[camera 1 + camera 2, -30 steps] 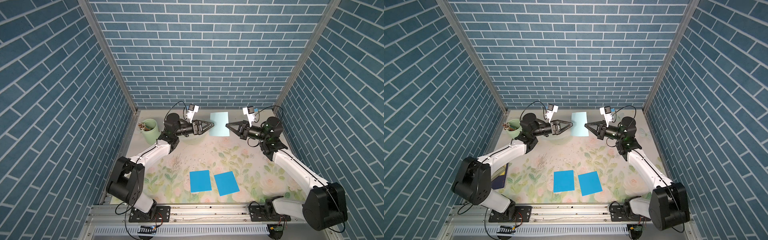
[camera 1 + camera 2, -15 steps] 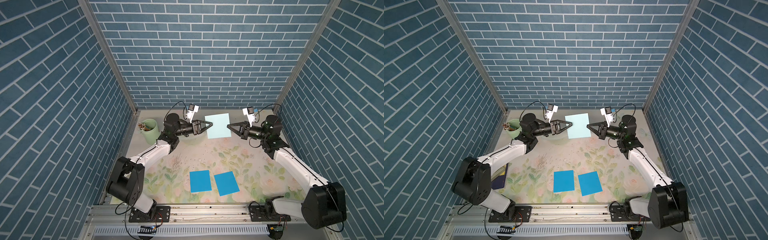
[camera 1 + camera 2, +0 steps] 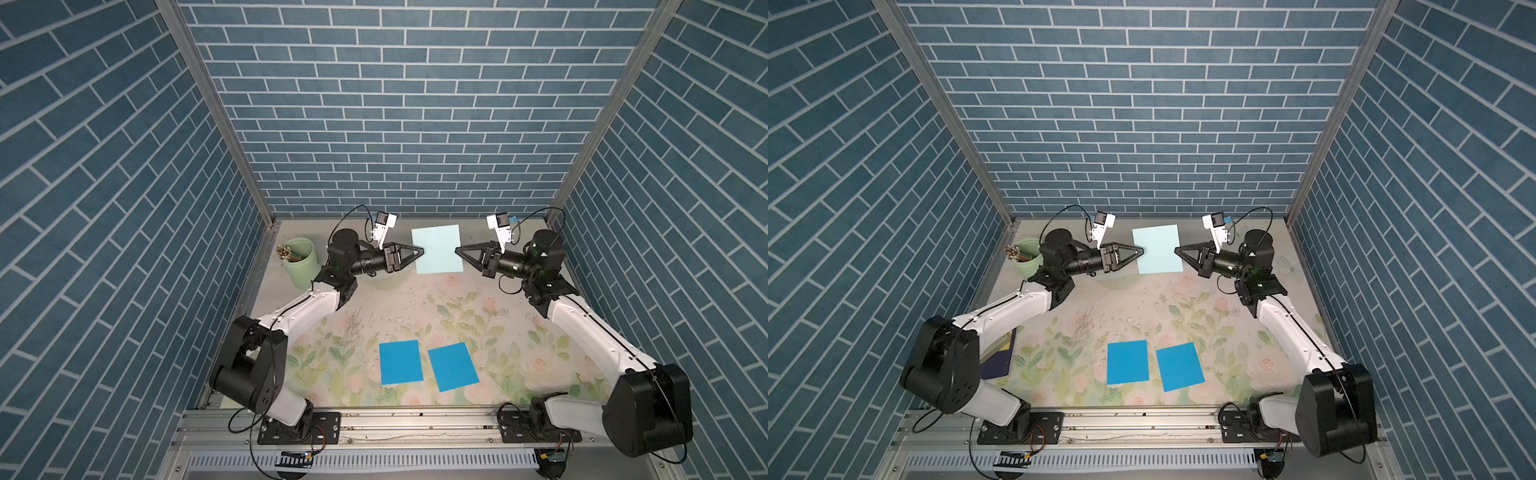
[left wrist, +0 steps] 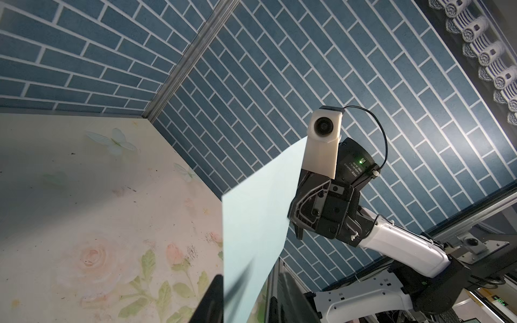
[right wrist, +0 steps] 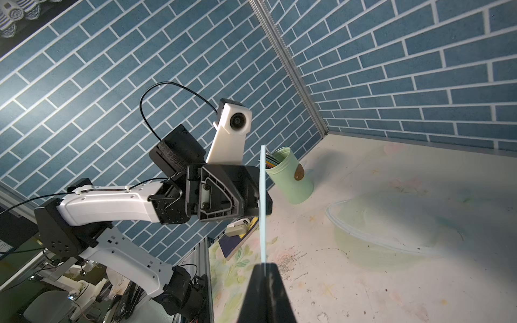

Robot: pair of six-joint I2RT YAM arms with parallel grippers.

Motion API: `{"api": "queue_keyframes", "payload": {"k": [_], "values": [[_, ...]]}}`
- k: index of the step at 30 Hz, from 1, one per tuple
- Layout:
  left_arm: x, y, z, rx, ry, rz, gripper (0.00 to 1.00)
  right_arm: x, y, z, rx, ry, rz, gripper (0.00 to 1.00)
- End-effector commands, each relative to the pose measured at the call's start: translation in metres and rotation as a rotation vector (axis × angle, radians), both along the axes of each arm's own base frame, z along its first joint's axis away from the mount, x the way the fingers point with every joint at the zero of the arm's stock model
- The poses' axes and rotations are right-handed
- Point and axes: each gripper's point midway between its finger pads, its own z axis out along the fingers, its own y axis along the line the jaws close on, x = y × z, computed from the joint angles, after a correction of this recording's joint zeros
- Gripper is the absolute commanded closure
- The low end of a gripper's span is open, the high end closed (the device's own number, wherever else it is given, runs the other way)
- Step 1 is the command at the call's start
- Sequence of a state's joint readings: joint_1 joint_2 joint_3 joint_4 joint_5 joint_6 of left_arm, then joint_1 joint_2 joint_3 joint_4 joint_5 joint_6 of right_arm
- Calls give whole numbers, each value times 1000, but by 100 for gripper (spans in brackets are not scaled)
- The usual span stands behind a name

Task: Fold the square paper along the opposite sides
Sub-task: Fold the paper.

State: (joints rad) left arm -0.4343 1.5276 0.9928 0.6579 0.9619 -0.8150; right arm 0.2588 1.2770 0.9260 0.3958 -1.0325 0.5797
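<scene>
The right end effector is clamped on one edge of the paper. The left end effector is narrow and sits astride the opposite edge; whether it grips cannot be told. The sheet spans between them, clear of the tabletop. The step appears to be mid-air alignment. The next move likely calls for bringing the opposite edges together. Both arms reach forward, tips facing.

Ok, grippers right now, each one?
Left gripper: open, jaws apart around the pale paper at its edge.
Right gripper: shut on the pale paper, opposite edge.
</scene>
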Motion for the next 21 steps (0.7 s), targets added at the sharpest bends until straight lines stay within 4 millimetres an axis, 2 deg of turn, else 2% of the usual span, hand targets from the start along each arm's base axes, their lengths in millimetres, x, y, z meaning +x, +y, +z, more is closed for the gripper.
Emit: {"api": "queue_keyframes", "payload": {"k": [1,8,14,16,18,19,21], "values": [[-6,5,15,-21,-76,8,69,6,-1,4,18,-16,-15,100],[-4,7,15,-17,-83,31,100,8,-1,-3,17,-2,-18,100],[-1,7,18,4,-88,54,100,9,-4,-11,-18,-3,-39,100],[-3,7,24,5,-104,44,100,16,-12,-20,-74,3,-99,76],[-8,6,33,3,-126,31,100,27,-24,-33,-135,13,-188,59],[-12,4,39,2,-143,18,100,34,-30,-41,-170,21,-241,56],[-20,-1,48,6,-167,-8,100,47,-39,-57,-219,48,-323,56]]}}
